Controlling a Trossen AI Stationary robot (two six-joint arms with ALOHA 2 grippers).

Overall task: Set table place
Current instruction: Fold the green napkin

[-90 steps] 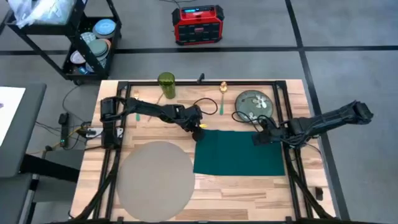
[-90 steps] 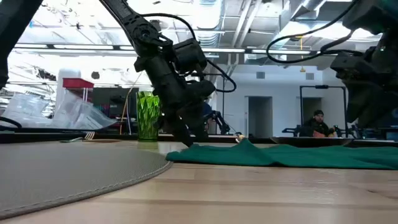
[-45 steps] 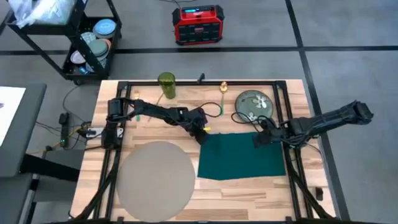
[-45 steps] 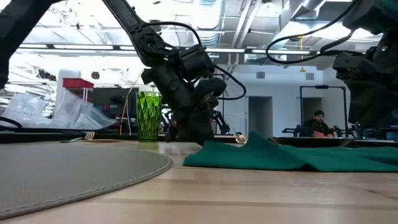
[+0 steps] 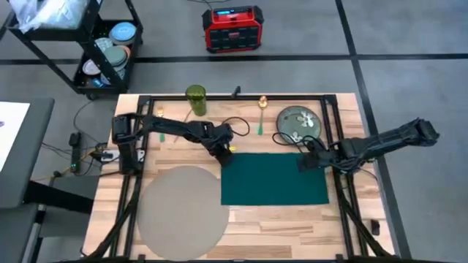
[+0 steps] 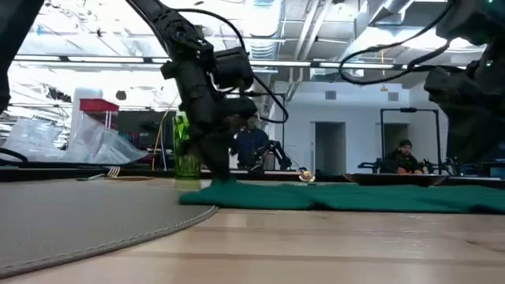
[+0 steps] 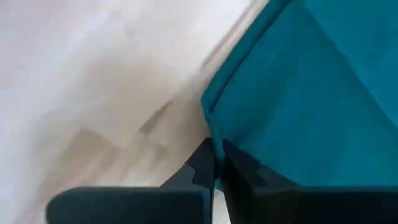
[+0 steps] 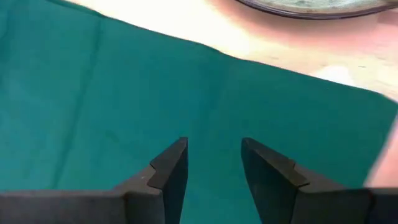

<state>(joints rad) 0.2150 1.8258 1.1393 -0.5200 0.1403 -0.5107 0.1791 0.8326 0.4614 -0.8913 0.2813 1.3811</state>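
Left gripper [image 5: 223, 148]: you see it pinched on the cloth [image 5: 275, 177] corner (at 10 o'clock).
Right gripper [image 5: 302, 162]: fingers apart, above the cloth's 2 o'clock corner.

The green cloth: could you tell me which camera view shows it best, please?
The high view: the whole green cloth lies flat on the table. The low view shows only its edge; the left wrist view shows the left tool pinching a corner; the right wrist view shows one patch.

Robotics lab: exposed ceiling ducts [image 6: 316, 20], grey floor [image 5: 409, 95], supply cart [image 5: 102, 44].
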